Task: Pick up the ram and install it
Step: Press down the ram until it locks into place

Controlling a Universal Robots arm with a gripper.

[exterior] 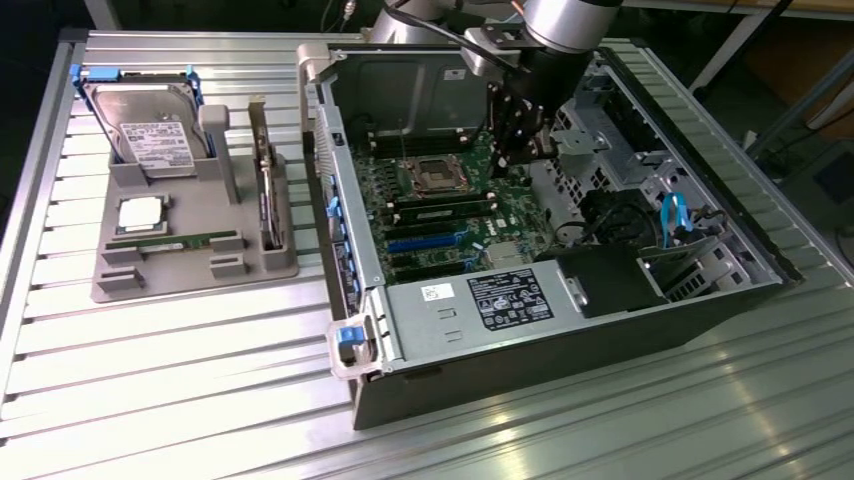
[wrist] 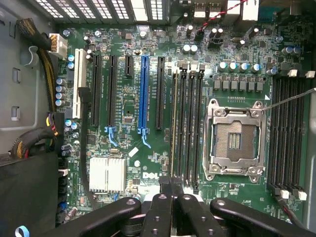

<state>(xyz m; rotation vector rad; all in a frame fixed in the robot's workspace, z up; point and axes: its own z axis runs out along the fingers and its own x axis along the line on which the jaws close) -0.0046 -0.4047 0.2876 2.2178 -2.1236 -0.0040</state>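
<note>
Hand [wrist: 171, 190] closed, black fingers [wrist: 163, 212] pressed together over the motherboard [wrist: 148, 98] inside the open computer case [exterior: 561, 330]. In the wrist view a thin green edge stands in the slot nearest the fingertips, among the black memory slots [wrist: 190, 123]; cannot tell whether the fingers grip it or just touch it.

Ram [exterior: 174, 241]: a long, thin green stick lying flat in a groove of the grey holder tray [exterior: 147, 285], on the exterior view's left, well apart from the hand.

Tray, grey moulded plastic with stepped pockets, holds:
- hard drive [exterior: 154, 125], silver metal, white label, leaning in the far pocket
- square silver processor chip [exterior: 142, 215], flat, between drive and ram
- a flat part standing on edge [exterior: 267, 190] in the slot nearest the case; cannot tell what it is.

Case, sheet metal, side open, lying on the ribbed aluminium counter [exterior: 174, 380]. Inside:
- green motherboard with an empty metal-framed processor socket [wrist: 234, 140]
- blue expansion slot [wrist: 143, 94] among black ones
- finned silver heatsink [wrist: 107, 174]
- grey power supply [exterior: 501, 298] with label
- bundled cables [wrist: 42, 54], some in braided sleeve.
</note>
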